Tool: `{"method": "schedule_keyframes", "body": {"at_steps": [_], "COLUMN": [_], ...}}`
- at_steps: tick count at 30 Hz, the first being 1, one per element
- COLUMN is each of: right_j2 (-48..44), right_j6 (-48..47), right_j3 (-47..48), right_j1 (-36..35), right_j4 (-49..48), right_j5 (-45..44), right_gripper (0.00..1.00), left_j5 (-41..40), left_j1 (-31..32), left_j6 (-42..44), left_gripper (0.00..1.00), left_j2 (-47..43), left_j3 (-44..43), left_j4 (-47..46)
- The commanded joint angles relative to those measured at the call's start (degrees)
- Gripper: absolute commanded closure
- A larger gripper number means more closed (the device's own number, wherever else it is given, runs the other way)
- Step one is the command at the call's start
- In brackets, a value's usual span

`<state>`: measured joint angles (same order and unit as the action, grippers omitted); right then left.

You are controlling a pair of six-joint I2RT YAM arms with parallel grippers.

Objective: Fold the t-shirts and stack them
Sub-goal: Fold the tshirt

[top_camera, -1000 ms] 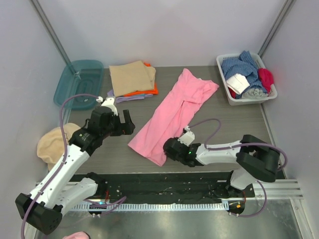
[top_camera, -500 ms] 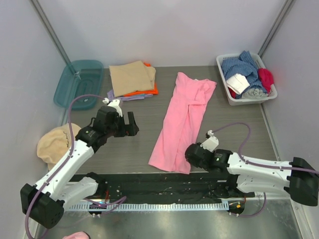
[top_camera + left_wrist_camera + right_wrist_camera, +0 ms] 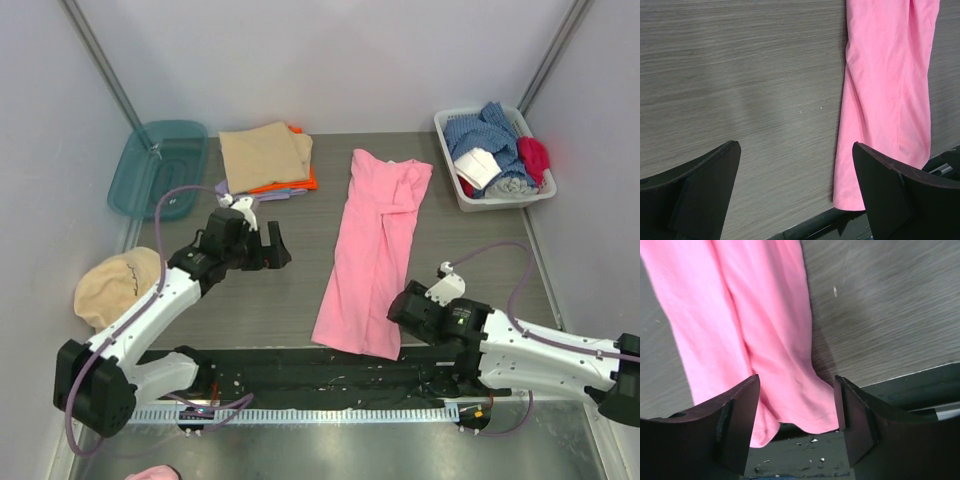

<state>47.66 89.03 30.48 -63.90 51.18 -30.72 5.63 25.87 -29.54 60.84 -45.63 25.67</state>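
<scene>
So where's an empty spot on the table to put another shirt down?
The grey wooden table is barest right of the long bright pink cloth t-shirt, in front of the white plastic basket. Back-left is crowded: folded tan-topped shirt stack, teal plastic tray.

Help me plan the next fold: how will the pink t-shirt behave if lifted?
Probably floppy: the pink t-shirt lies in soft wrinkles, its near hem draping past the table edge. Likely light: thin cloth, lying flat. Might slide, not roll, on smooth wood.
</scene>
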Motion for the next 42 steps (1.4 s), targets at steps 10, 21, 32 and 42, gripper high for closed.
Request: {"method": "schedule_keyframes", "body": {"at_steps": [10, 21, 32, 42], "right_j2": [-7.9, -10.4, -11.7, -11.1], "right_j6": [-4.2, -9.1, -8.9, -7.9], "right_j3": [18.8, 20.0, 19.8, 18.3], "right_j1": [-0.3, -0.3, -0.3, -0.3], "right_j4": [15.0, 14.7, 14.9, 14.8], "right_j5": [-24.2, -24.8, -25.1, -25.0], "right_gripper": [0.30, 0.29, 0.28, 0.28], "left_j5": [8.7, 14.5, 16.2, 17.6], "left_j1": [3.8, 3.1, 2.5, 1.3], "left_j6": [4.0, 7.2, 6.3, 1.7], "left_gripper": [0.00, 0.00, 0.00, 0.27], "left_j2": [41.1, 74.8, 89.6, 93.1], "left_j3": [-32.2, -70.4, -87.5, -88.1], "left_j4": [-17.8, -13.8, -9.8, -12.4]}}
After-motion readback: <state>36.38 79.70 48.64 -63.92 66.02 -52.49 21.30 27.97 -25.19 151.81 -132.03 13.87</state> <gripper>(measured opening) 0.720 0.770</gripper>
